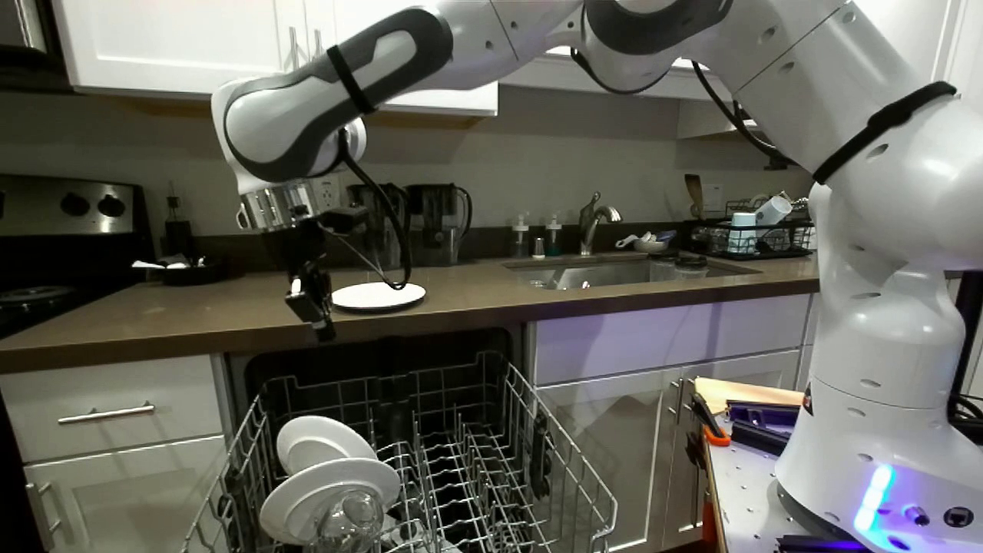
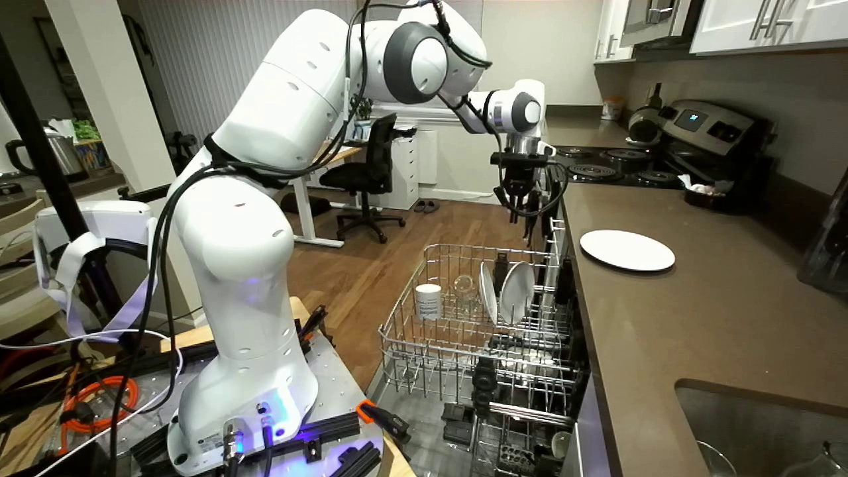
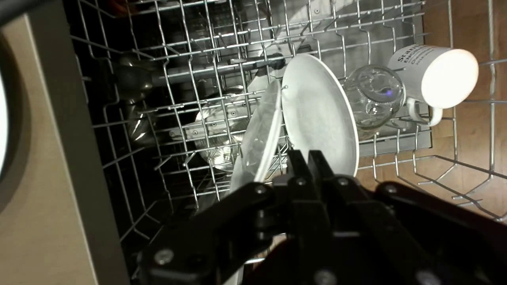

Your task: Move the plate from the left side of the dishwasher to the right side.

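Observation:
The dishwasher (image 1: 453, 346) has its wire rack (image 1: 445, 461) pulled out. Two white round plates lean upright side by side among the tines on the left in an exterior view: a rear plate (image 1: 319, 442) near the counter and a front plate (image 1: 330, 491). I cannot tell which is the task's plate. In the wrist view the rear plate (image 3: 255, 138) is nearly edge-on and the front plate (image 3: 321, 114) shows its face. My gripper (image 3: 307, 153) hangs above the plates, clear of them. Its fingers stand a narrow gap apart, with nothing between them.
A clear glass (image 3: 376, 95) and a white mug (image 3: 431, 73) stand in the rack beside the front plate. A wider white dish (image 2: 626, 250) lies on the brown counter (image 2: 715, 305) behind the rack. The counter's edge runs close to the gripper.

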Robot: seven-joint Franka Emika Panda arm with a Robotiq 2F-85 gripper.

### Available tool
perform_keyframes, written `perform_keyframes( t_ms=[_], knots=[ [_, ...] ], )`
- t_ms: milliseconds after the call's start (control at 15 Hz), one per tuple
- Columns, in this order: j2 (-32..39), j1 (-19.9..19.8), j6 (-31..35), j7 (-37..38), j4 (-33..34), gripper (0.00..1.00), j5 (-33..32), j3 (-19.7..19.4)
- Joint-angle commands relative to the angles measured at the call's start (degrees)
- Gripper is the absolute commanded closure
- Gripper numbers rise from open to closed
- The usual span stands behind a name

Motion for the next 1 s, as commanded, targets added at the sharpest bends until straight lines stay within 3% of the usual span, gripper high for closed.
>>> perform_keyframes(
  t_ms=[0, 67, 467, 733, 933],
  knots=[
    [-3.6, 0.3, -0.1, 0.8, -3.6, 0.81, -0.7, -0.4],
    [-3.9, 0.4, 0.8, 1.3, -4.2, 0.65, -0.5, -0.4],
    [-2.9, 0.6, 4.6, 2.8, -6.9, 0.29, 0.8, 0.2],
    [0.4, 2.1, 16.8, 8.7, -10.0, 0.03, 0.2, -0.4],
    [4.2, 2.9, 24.5, 12.4, -10.2, 0.0, 0.4, -1.1]
  ],
)
